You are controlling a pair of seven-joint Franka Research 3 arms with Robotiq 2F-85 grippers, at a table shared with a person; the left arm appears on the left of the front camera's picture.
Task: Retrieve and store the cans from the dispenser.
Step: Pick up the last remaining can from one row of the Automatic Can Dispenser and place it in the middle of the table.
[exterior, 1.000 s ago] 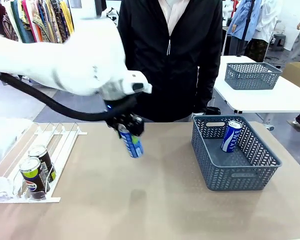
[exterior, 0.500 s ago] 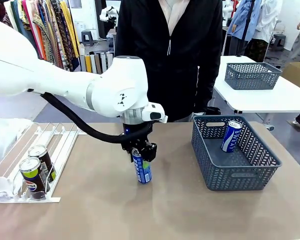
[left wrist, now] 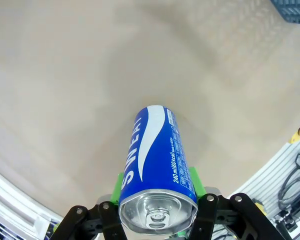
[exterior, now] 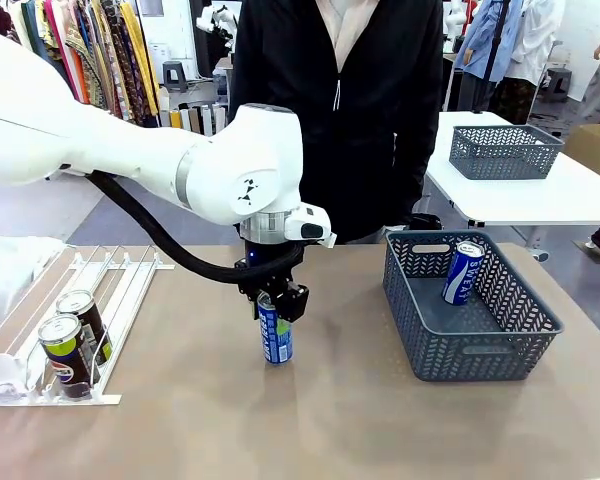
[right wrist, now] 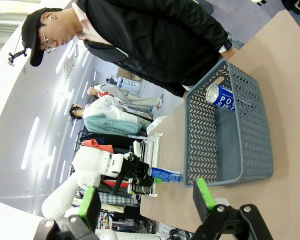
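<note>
My left gripper (exterior: 273, 300) is shut on the top of a blue can (exterior: 275, 338), which stands upright at mid table with its base at the tabletop. In the left wrist view the blue can (left wrist: 155, 165) sits between my green pads (left wrist: 195, 181). Two black Pepsi cans (exterior: 75, 335) stand in the white dispenser (exterior: 130, 280) at the left. Another blue can (exterior: 462, 272) leans inside the grey basket (exterior: 480, 350) at the right. My right gripper (right wrist: 146, 197) hangs open in the air with nothing between its fingers, looking at the basket (right wrist: 240, 150) from the side.
A person in a black jacket (exterior: 340, 110) stands at the far edge, right behind the held can. A second grey basket (exterior: 505, 150) rests on a white table at the back right. Bare tabletop lies between the can and the near basket.
My left arm carried the blue can from a tilted hold in the air rightward and down, and it now stands upright at the tabletop. The grip has stayed shut.
</note>
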